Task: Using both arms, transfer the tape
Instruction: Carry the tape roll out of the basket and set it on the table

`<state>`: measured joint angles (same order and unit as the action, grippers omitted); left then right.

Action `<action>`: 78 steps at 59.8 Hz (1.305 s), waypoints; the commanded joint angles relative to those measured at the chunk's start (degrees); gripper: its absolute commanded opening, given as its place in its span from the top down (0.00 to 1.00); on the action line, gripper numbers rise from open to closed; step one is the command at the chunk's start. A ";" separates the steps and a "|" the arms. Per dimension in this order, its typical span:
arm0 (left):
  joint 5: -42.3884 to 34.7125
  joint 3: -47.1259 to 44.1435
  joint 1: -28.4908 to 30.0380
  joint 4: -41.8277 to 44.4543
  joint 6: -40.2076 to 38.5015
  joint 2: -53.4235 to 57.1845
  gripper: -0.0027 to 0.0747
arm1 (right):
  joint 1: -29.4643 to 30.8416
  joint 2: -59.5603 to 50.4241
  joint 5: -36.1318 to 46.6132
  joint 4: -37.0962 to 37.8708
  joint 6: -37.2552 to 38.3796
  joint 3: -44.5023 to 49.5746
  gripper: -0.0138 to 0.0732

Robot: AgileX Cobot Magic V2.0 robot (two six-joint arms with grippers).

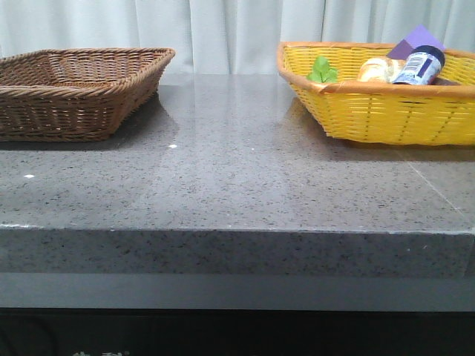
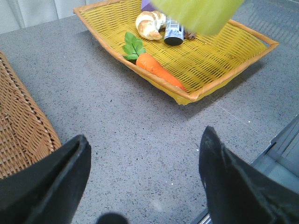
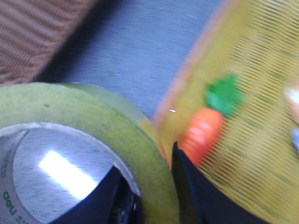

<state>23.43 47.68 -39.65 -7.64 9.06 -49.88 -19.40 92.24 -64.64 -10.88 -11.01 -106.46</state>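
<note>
My right gripper (image 3: 152, 196) is closed on the tape (image 3: 88, 121): one finger (image 3: 100, 198) sits inside the white core, the other finger (image 3: 196, 191) presses the outside of the yellow wall, so the roll's wall is pinched between them. The roll hangs in the air above the grey table (image 1: 237, 170), near the rim of the yellow basket (image 1: 386, 111) (my right wrist view is blurred, so finer detail is lost). In my left wrist view the tape (image 2: 196, 14) shows as a blurred yellow-green shape over the far part of that basket. My left gripper (image 2: 145, 163) is wide open and holds nothing, its fingers (image 2: 56, 182) spread above bare tabletop, well apart from the tape, with the brown basket (image 2: 23, 130) beside it. A carrot (image 2: 159, 70), a croissant (image 2: 149, 23) and a dark-capped bottle (image 2: 174, 33) lie in the yellow basket.
</note>
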 commanded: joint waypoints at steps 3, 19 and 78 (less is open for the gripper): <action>-4.45 2.15 -0.47 -0.75 0.21 0.35 0.33 | -6.10 -0.83 9.24 -0.48 -3.66 -2.00 0.72; -4.45 2.15 -0.47 -0.75 0.21 0.35 0.33 | -14.46 5.48 12.39 8.11 -4.00 -2.00 0.72; -4.45 2.15 -0.47 -0.75 0.21 0.35 0.33 | -17.28 18.16 13.10 24.11 -3.38 -2.05 0.41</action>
<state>23.43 47.68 -39.65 -7.64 9.06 -49.88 -36.85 114.34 -54.51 12.21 -14.51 -106.59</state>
